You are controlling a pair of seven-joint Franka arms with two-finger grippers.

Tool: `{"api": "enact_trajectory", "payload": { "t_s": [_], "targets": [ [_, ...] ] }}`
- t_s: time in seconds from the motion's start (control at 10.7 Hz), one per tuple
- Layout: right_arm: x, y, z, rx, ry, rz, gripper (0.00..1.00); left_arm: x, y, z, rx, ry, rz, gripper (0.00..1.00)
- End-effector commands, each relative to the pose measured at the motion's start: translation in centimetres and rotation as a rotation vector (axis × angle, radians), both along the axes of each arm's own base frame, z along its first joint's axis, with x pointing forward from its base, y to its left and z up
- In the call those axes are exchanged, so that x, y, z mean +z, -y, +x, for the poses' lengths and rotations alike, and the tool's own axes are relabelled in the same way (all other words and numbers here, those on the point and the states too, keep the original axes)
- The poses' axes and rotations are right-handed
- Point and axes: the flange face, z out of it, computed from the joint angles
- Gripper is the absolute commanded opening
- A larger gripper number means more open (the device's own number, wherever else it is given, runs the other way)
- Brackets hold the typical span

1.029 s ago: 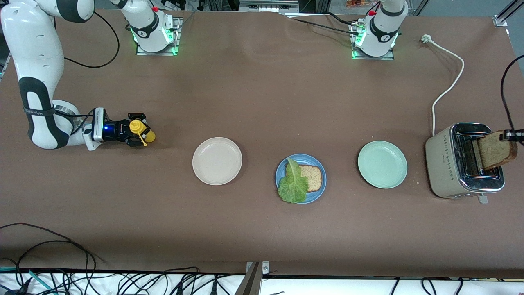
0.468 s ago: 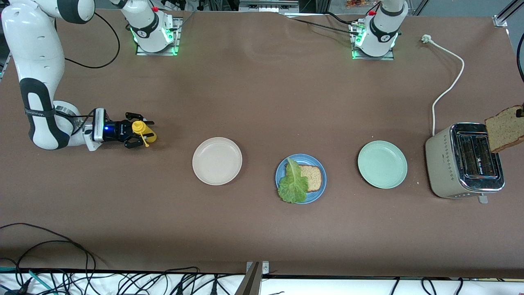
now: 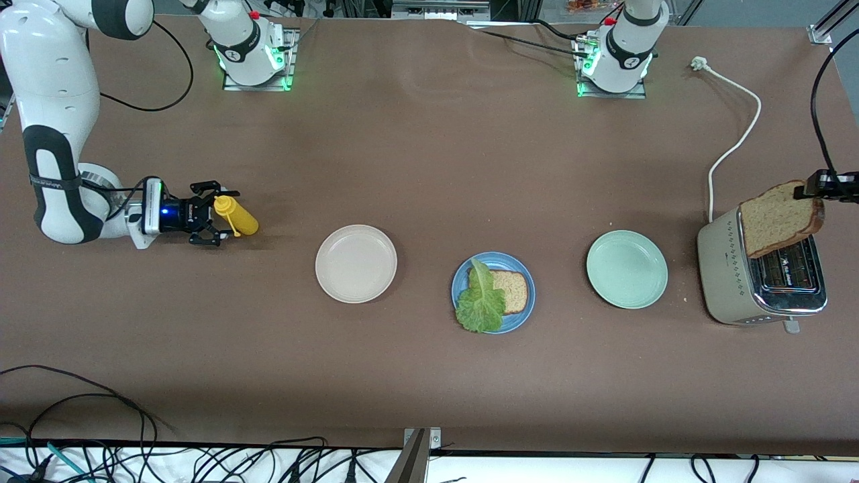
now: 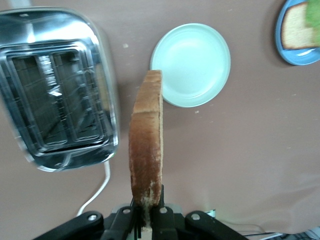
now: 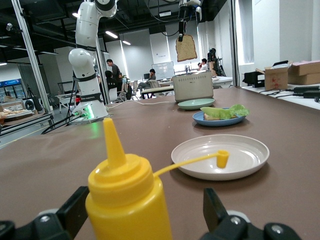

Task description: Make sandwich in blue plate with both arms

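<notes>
**Thin pinch on the carried slice is the main risk**

The left tool (image 3: 807, 193) is clenched on the upper bread slice (image 3: 778, 218), which is gripped only at one crust edge and hangs in the air over the toaster (image 3: 728, 282) at the left arm's end of the worktop (image 3: 429, 154). In the left wrist view the slice (image 4: 146, 155) is seen edge-on, with almost its whole body unsupported. It is judged that the crust could tear or the slice could swing and slip during a fast traverse. A drop would likely land on the toaster or on the mint-green plate (image 3: 627, 269).

The blue plate (image 3: 528, 302) lies at about nine o'clock from the toaster in the front view, past the mint-green plate. On it the lower bread slice (image 3: 515, 292) is half covered by the lettuce leaf (image 3: 480, 302), which overhangs the rim at seven o'clock. A skewed release could push the leaf off or leave the slices misaligned.

The right tool (image 3: 216, 220) is released, its fingers spread beside the yellow squeeze bottle (image 3: 238, 218), which lies at ten o'clock from the beige plate (image 3: 356, 263). The bottle could be knocked if that arm is drawn away carelessly.
</notes>
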Motion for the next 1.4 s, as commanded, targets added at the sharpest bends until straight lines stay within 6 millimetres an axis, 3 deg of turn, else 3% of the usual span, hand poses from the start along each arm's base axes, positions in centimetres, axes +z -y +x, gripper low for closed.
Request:
{"api": "enact_trajectory", "payload": {
  "t_s": [0.0,0.28,0.47,0.84,1.22,1.31],
  "targets": [
    [1.1,3.0,0.1,0.033,-0.106,-0.068,1.00,-3.3,1.7,1.6,-0.006,-0.025,-0.179,0.00],
    [3.2,5.9,1.0,0.039,-0.190,-0.168,1.00,-6.2,4.7,3.0,-0.001,-0.049,-0.326,0.00],
    [7.0,7.4,1.7,0.033,-0.261,-0.227,1.00,-8.5,7.3,4.2,0.029,-0.072,-0.459,0.00],
    [20.7,7.6,4.8,-0.059,-0.528,-0.416,1.00,-11.8,15.8,6.4,0.124,-0.169,-0.569,0.00],
    [34.1,3.0,7.9,-0.230,-0.802,-0.702,0.99,-17.0,25.5,9.5,0.239,-0.119,-0.584,0.00],
    [36.3,2.0,8.3,-0.304,-0.855,-0.801,0.99,-18.3,26.7,10.1,0.272,-0.107,-0.609,0.00]
  ]
}}
